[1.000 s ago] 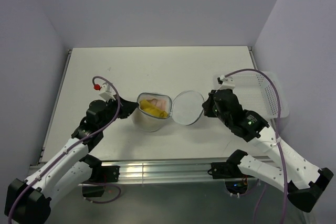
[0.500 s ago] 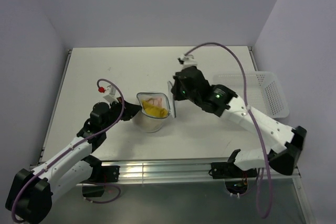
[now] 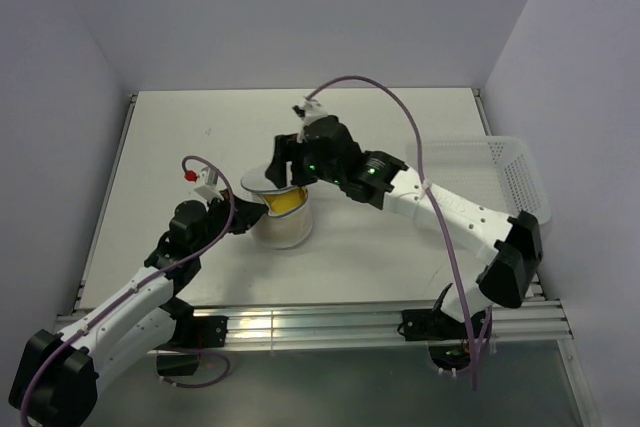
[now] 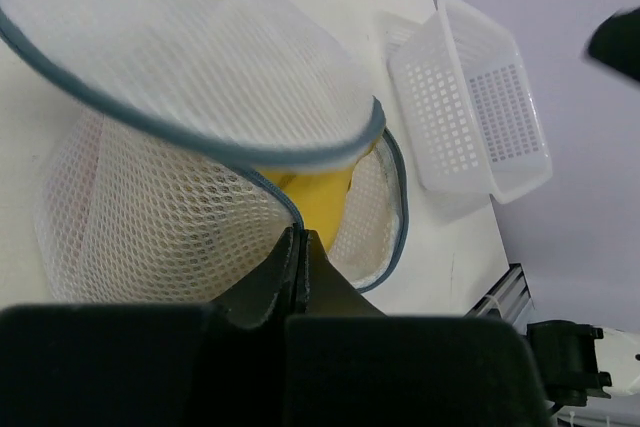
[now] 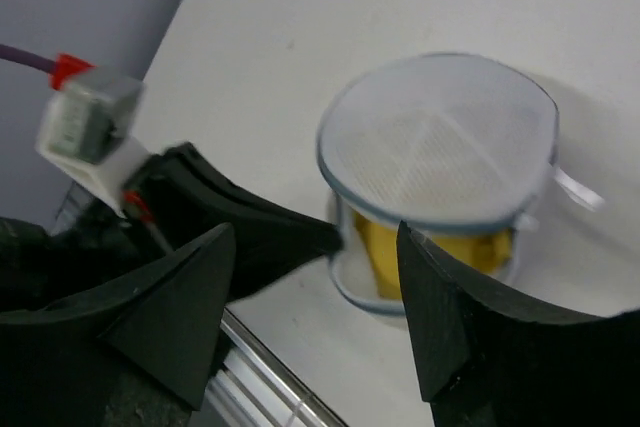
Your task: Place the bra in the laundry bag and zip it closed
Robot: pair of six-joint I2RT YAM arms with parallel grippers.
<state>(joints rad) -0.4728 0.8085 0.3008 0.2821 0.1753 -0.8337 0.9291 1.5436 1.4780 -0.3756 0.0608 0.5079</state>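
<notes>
L gripper (image 4: 298, 247): pinching laundry bag (image 4: 140, 217) rim
R gripper (image 5: 315, 237): spread, above lid (image 5: 440, 137); lid seems unzipped
Bra (image 5: 480, 247): yellow, inside bag

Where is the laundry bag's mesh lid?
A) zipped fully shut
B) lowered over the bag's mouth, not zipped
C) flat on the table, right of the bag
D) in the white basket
B: the lid lies over the top of the laundry bag, with a gap at one side where the yellow bra shows.
</notes>
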